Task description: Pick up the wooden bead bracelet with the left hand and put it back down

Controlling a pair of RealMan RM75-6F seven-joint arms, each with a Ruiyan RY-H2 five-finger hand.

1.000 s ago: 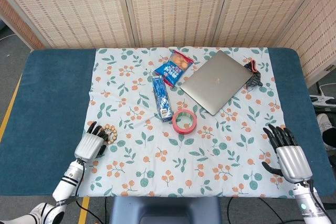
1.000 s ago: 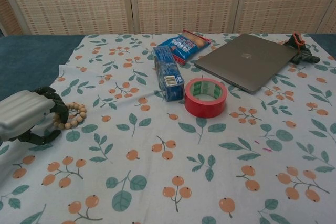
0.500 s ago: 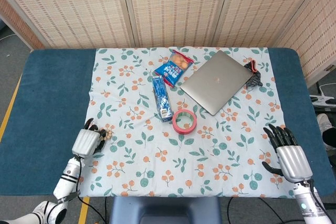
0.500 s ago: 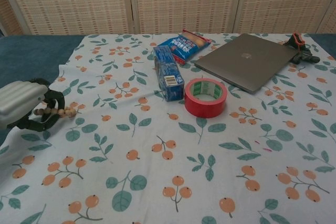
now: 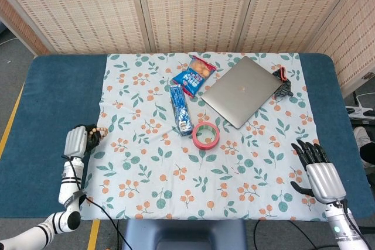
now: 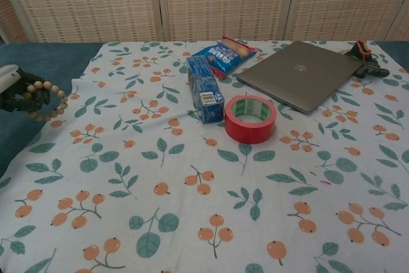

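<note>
My left hand [image 5: 77,141] is raised near the left edge of the floral cloth and holds the wooden bead bracelet [image 5: 96,133] in its dark fingers. In the chest view the left hand [image 6: 14,89] sits at the far left edge, and the bracelet [image 6: 50,102] hangs from its fingers above the table. My right hand [image 5: 319,170] hovers at the front right with its fingers spread and nothing in it; only the head view shows it.
On the floral cloth [image 5: 176,191] lie a blue snack box [image 5: 180,109], a roll of red tape [image 5: 206,135], a blue snack bag [image 5: 194,75], a closed laptop [image 5: 241,91] and a black and orange glove [image 5: 283,85]. Woven screens stand behind the table.
My left hand has closed on the bracelet, lifted it off the cloth and carried it up and to the left. My right hand has stayed in place.
</note>
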